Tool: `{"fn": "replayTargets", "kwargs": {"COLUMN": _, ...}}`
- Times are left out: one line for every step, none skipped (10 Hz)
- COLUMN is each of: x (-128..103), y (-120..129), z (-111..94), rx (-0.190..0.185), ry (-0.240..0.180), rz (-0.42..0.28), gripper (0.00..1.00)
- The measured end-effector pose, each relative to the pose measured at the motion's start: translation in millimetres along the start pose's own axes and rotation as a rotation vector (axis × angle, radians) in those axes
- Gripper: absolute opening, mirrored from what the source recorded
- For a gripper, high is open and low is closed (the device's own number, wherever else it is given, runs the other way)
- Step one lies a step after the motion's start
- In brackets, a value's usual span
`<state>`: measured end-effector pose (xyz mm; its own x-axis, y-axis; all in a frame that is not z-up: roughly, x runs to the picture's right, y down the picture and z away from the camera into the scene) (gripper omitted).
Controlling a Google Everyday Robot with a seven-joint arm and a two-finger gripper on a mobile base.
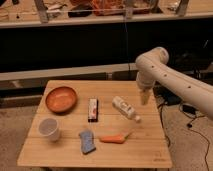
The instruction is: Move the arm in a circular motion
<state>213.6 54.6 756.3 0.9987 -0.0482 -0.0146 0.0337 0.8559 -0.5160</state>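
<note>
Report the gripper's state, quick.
Gripper: cannot be told. It hangs at the tip of the arm, near the back right corner of the table, by the white bottle.

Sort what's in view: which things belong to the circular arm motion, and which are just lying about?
In the job: arm; its tool, hanging by the table's far right corner.
Lying about: orange bowl, white cup, dark packet, white bottle, blue sponge, carrot, all on the wooden table.
</note>
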Motion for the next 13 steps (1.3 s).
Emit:
{"fn": "replayTargets", "kwargs": {"x": 7, "y": 24, "z": -5, "rx": -0.011, "ry": 0.003, "rz": 0.024, "gripper": 0.80}}
{"fn": "replayTargets", "kwargs": {"x": 10, "y": 44, "z": -8, "rx": -0.021, "ry": 0.001, "rz": 0.042, "gripper": 0.80}}
{"fn": "replayTargets", "kwargs": {"x": 10, "y": 72, "z": -13, "rx": -0.038, "ry": -0.010, "rz": 0.057, "gripper": 0.80}}
{"fn": "replayTargets", "kwargs": {"x": 5, "y": 95, "z": -17, "rx": -0.052, "ry": -0.023, "rz": 0.061, "gripper": 0.80}}
{"fn": "replayTargets", "kwargs": {"x": -5, "y": 113, "z": -21, "rx": -0.061, "ry": -0.035, "rz": 0.058, "gripper": 0.80}}
{"fn": "replayTargets", "kwargs": {"x": -18, "y": 129, "z": -25, "rx": -0.070, "ry": -0.048, "rz": 0.049, "gripper": 0.80}}
{"fn": "replayTargets", "kwargs": {"x": -38, "y": 139, "z": -28, "rx": -0.078, "ry": -0.063, "rz": 0.035, "gripper": 0.80}}
{"fn": "replayTargets", "kwargs": {"x": -60, "y": 144, "z": -30, "rx": -0.084, "ry": -0.074, "rz": 0.016, "gripper": 0.80}}
{"fn": "replayTargets", "kwargs": {"x": -86, "y": 144, "z": -31, "rx": -0.089, "ry": -0.086, "rz": -0.011, "gripper": 0.80}}
{"fn": "replayTargets", "kwargs": {"x": -115, "y": 139, "z": -29, "rx": -0.095, "ry": -0.101, "rz": -0.041, "gripper": 0.80}}
{"fn": "replayTargets", "kwargs": {"x": -138, "y": 129, "z": -27, "rx": -0.096, "ry": -0.109, "rz": -0.063, "gripper": 0.80}}
{"fn": "replayTargets", "kwargs": {"x": -161, "y": 116, "z": -23, "rx": -0.101, "ry": -0.113, "rz": -0.086, "gripper": 0.80}}
{"fn": "replayTargets", "kwargs": {"x": -191, "y": 95, "z": -17, "rx": -0.106, "ry": -0.117, "rz": -0.115, "gripper": 0.80}}
